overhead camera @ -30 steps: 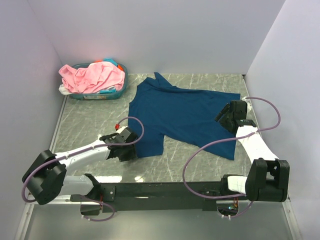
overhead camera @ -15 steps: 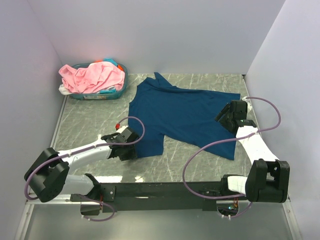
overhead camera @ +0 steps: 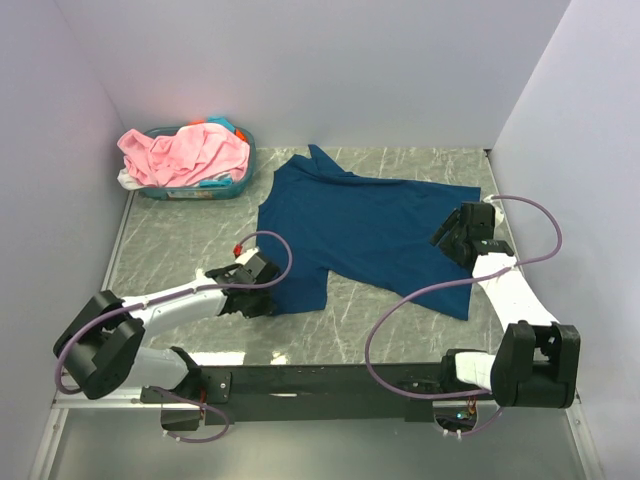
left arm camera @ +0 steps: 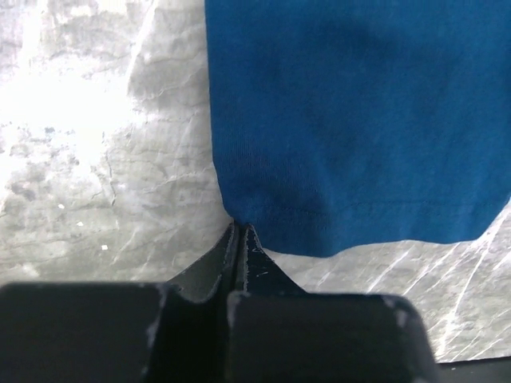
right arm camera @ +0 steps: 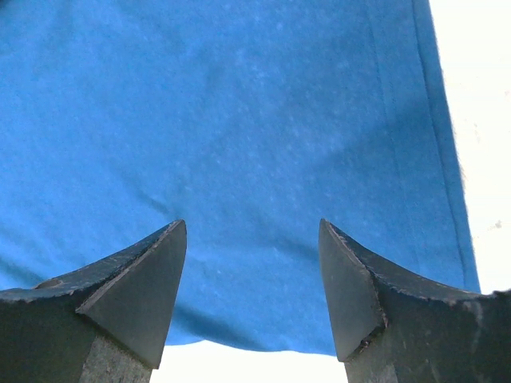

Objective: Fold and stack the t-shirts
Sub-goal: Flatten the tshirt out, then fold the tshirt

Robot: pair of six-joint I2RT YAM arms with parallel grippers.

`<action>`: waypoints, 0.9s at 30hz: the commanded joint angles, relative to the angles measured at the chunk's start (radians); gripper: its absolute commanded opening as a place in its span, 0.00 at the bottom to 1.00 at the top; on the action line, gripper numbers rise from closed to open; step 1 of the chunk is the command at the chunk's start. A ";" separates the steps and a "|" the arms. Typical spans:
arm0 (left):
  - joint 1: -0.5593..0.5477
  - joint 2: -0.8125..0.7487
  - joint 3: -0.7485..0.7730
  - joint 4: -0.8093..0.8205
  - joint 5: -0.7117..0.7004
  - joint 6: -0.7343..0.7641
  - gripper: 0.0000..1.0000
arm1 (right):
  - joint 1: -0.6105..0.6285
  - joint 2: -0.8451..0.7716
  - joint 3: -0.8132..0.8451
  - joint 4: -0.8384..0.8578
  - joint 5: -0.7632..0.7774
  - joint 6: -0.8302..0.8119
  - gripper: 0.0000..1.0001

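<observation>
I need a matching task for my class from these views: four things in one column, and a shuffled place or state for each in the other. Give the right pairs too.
Column one
1. dark blue cloth t-shirt
2. teal plastic basket
3. left gripper
4. right gripper

Column two
A. jaws open, over blue fabric
B. far left corner, heaped with pink cloth
C. spread out on the grey marbled table
D. jaws shut, tips at a hem corner

Pairs: 1-C, 2-B, 3-D, 4-A
</observation>
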 commanded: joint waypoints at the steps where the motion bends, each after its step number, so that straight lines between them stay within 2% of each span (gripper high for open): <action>1: 0.009 0.031 0.020 0.004 -0.013 0.023 0.00 | 0.000 -0.062 -0.026 -0.061 0.033 -0.014 0.73; 11: 0.107 -0.050 0.013 0.002 0.016 0.048 0.00 | -0.095 -0.101 -0.063 -0.356 0.122 0.059 0.73; 17: 0.124 -0.098 -0.010 -0.009 0.039 0.046 0.00 | -0.150 -0.022 -0.023 -0.460 0.055 0.110 0.71; 22: 0.179 -0.135 -0.039 -0.013 0.066 0.044 0.00 | -0.153 0.007 -0.112 -0.445 -0.015 0.177 0.69; 27: 0.252 -0.165 -0.060 0.000 0.095 0.069 0.00 | -0.150 0.029 -0.138 -0.429 -0.019 0.206 0.69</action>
